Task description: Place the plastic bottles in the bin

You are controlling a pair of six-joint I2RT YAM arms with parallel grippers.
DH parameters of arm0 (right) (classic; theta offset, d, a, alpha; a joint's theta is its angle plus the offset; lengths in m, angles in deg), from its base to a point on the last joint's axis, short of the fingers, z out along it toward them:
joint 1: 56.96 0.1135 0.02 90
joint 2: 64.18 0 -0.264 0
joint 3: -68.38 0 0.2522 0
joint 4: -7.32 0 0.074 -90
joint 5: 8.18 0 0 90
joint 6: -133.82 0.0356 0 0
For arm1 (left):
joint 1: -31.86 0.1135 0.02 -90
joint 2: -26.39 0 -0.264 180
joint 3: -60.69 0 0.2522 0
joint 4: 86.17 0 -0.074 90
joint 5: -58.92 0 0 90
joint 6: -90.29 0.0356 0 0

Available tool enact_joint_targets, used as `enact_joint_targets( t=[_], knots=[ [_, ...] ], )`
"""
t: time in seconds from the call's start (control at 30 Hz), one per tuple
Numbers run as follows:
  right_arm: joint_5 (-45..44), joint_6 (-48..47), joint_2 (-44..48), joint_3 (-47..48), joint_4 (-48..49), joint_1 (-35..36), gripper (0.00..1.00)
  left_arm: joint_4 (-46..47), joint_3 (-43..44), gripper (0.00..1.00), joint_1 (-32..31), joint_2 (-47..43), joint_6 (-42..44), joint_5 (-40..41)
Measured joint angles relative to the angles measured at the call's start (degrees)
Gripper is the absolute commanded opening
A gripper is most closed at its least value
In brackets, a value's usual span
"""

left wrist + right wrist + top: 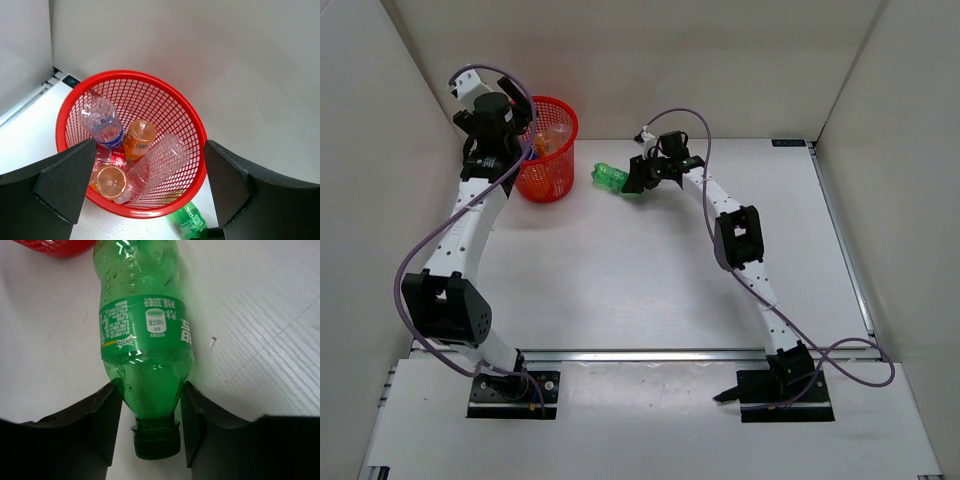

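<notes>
The red mesh bin (558,176) stands at the back left. In the left wrist view, the bin (131,75) holds a blue-labelled clear bottle (102,122), two orange bottles (139,140) (111,181), a red-labelled clear bottle (115,160) and a plain clear bottle (159,164). My left gripper (150,187) hangs open and empty above the bin (523,120). My right gripper (150,407) is shut on the shoulder of the green bottle (142,315), just above its cap. The green bottle (610,178) lies level, base toward the bin, just right of it, with my right gripper (635,183) behind its neck.
White walls close in the table on the left, back and right. The bin's edge (55,247) shows at the top left of the right wrist view. The green bottle (187,220) shows just outside the bin's rim in the left wrist view.
</notes>
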Motion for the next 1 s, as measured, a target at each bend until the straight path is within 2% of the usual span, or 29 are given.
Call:
enact_joint_targets(
  t=[0.07,0.23,0.43,0.6,0.77,1.0],
  knots=[
    [-1.55,-0.98,0.26,0.09,-0.90,0.79,0.31,-0.24,-0.31,0.99,0.37,0.74,-0.81,-1.11],
    [-5.60,-5.01,0.37,1.70,-3.98,2.58,0.00,-1.49,-1.33,0.99,1.33,1.20,-2.03,-3.48],
    [-10.16,-9.16,0.76,6.82,-10.99,4.22,0.00,-2.95,-1.38,0.99,1.27,1.20,-2.60,-7.65],
    [-8.52,-9.40,6.43,4.20,-13.57,3.87,0.00,-5.68,-1.38,0.99,-0.33,1.20,-3.28,-13.64],
    [-6.75,-9.70,23.12,-9.60,-13.88,2.21,0.00,-8.81,-1.38,0.99,-3.76,1.20,-4.46,-20.06],
    [-11.98,-13.03,50.27,-32.59,-12.24,4.55,0.00,-11.76,-4.37,0.99,-9.77,0.15,-6.49,-27.56]
  ],
)
